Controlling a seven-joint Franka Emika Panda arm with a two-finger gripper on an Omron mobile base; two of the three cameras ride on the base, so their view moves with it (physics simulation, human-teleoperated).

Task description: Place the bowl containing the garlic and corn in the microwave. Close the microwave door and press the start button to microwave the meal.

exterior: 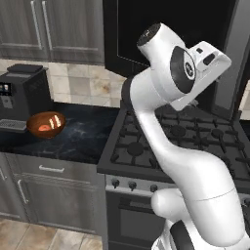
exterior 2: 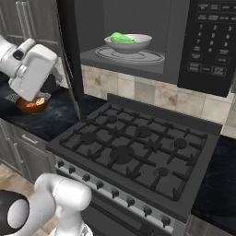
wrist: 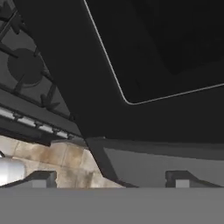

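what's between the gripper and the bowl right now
The open microwave door. In the hand view the gripper faces its outer side up close; in the right base view the bowl sits inside the microwave.

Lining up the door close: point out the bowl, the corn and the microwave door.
bowl [exterior 2: 131,44]: right base view, front wall.
corn [exterior 2: 120,38]: right base view, green top.
microwave door [wrist: 78,87]: hand view, black frame beside window.

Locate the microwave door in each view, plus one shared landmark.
Left base view: microwave door, top centre, behind the arm's upper links.
Right base view: seen edge-on, upper left, swung open beside the cavity.
Hand view: its dark glass window spans the top right.
Shared landmark: stove grates.
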